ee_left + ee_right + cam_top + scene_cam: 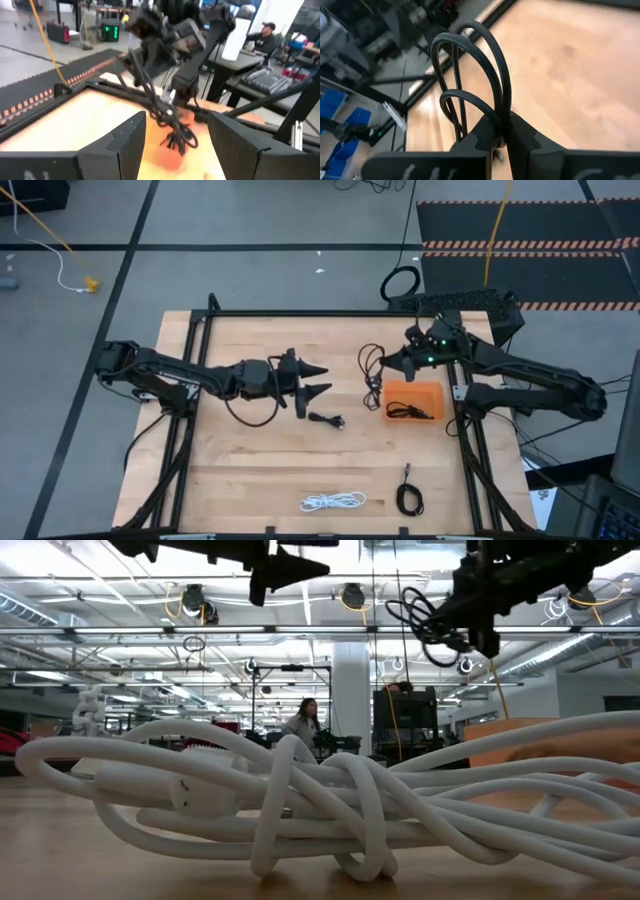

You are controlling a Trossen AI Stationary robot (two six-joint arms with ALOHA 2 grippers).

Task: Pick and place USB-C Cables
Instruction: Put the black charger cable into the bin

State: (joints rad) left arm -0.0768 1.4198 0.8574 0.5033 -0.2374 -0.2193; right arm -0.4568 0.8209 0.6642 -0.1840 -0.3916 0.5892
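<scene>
Right jaws pinching black cable (485, 80), lifted

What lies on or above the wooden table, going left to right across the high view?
Left claw, open → small black cable lying on the wood → black cable dangling from the right claw → right claw → orange rectangular tray holding a black cable.
</scene>
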